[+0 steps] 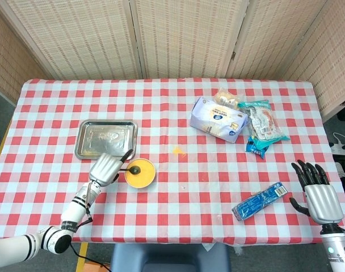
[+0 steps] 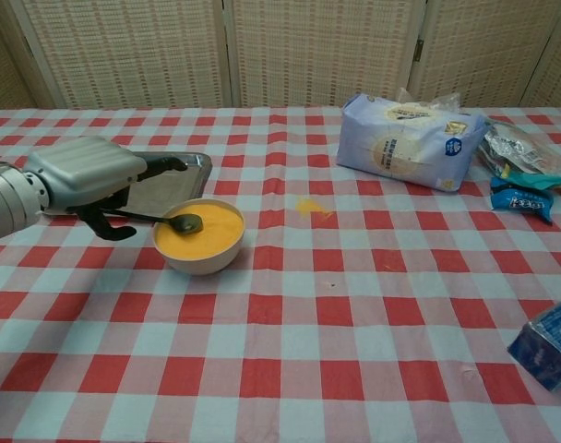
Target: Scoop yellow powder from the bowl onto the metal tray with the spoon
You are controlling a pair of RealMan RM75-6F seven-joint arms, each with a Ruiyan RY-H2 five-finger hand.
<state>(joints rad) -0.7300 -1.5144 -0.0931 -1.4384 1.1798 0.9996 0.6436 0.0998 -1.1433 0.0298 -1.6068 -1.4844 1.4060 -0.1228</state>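
A white bowl (image 1: 141,173) (image 2: 199,237) of yellow powder stands just in front of the metal tray (image 1: 106,139) (image 2: 174,180). The dark spoon (image 1: 132,168) (image 2: 173,221) lies in the bowl, its head on the powder and its handle sticking out left over the rim. My left hand (image 1: 105,168) (image 2: 80,179) hovers left of the bowl with fingers spread, one stretched out over the tray's edge. The handle's end reaches between thumb and palm, but no finger closes on it. My right hand (image 1: 318,195) hangs open at the table's front right, empty.
A small spill of yellow powder (image 1: 177,151) (image 2: 311,207) lies right of the bowl. A white-blue bag (image 1: 217,118) (image 2: 410,141) and snack packets (image 1: 262,127) sit at the back right. A blue packet (image 1: 260,200) (image 2: 550,346) lies front right.
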